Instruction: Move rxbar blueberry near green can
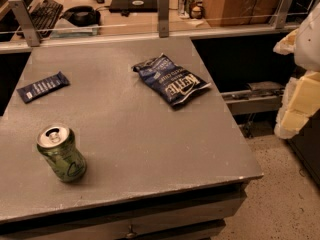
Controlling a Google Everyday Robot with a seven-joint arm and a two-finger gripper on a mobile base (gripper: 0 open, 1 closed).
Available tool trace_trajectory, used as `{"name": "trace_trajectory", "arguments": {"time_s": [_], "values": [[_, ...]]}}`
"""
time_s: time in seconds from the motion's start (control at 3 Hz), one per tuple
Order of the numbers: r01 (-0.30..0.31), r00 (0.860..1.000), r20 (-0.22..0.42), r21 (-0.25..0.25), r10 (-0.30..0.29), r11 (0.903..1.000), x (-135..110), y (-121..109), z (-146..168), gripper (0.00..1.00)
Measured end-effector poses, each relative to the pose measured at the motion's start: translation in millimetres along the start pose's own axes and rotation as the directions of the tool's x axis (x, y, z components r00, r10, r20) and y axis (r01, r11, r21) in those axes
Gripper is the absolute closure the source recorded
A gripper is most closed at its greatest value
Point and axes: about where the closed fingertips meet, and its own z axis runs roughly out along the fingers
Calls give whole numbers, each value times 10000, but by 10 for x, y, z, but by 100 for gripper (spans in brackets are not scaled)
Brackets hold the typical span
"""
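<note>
The counter is matt grey and faintly speckled. The green can is glossy metal with a bright silver top. The rxbar blueberry has a smooth wrapper, while the chip bag is crinkled, shiny foil. The gripper, at the right edge beside the counter, looks like matt pale plastic.

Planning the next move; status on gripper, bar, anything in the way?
Gripper off the table to its right, touching nothing. Rxbar blueberry flat at far left, apart from green can. Kettle chip bag at back right of table, not between them.
</note>
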Motion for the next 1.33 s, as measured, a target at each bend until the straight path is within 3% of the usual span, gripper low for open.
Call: {"name": "trace_trajectory", "arguments": {"time_s": [0.33, 0.67, 1.0, 1.33], "values": [[0, 10000, 1, 2, 0, 10000, 0, 0, 0, 0], [280, 9981, 548, 25, -281, 9996, -202, -75, 92, 0], [1246, 9730, 1982, -213, -1179, 9920, -909, -270, 486, 0], [2055, 9284, 3241, -413, -1815, 9778, -1667, -401, 821, 0]]}}
